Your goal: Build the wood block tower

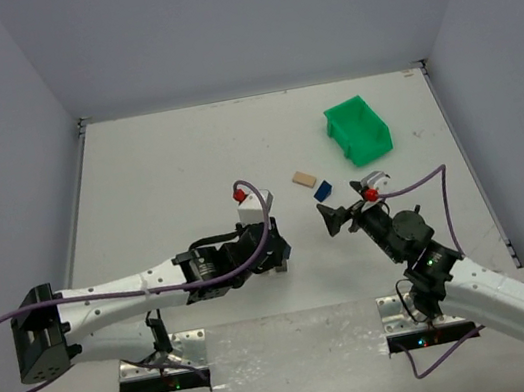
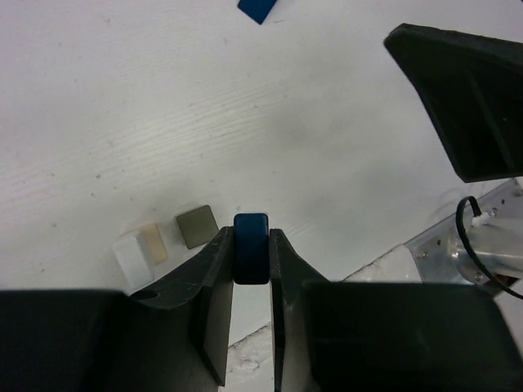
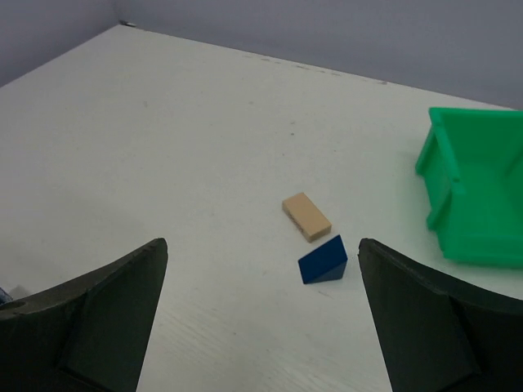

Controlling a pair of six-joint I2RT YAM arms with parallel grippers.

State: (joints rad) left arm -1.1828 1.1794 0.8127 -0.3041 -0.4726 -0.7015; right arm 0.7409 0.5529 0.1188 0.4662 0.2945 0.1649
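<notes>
Pinch firm on dark blue block (image 2: pixel 251 238) in left gripper (image 2: pixel 252 249), grey cube (image 2: pixel 197 226) just beside it (right gripper (image 3: pixel 261 253) spread wide, empty). If lowered off-centre, could knock that cube askew.

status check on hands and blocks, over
Left hand shut on dark blue block, near grey cube. Right hand open, empty. Blue wedge, tan plank loose ahead. Nothing blocking.
</notes>
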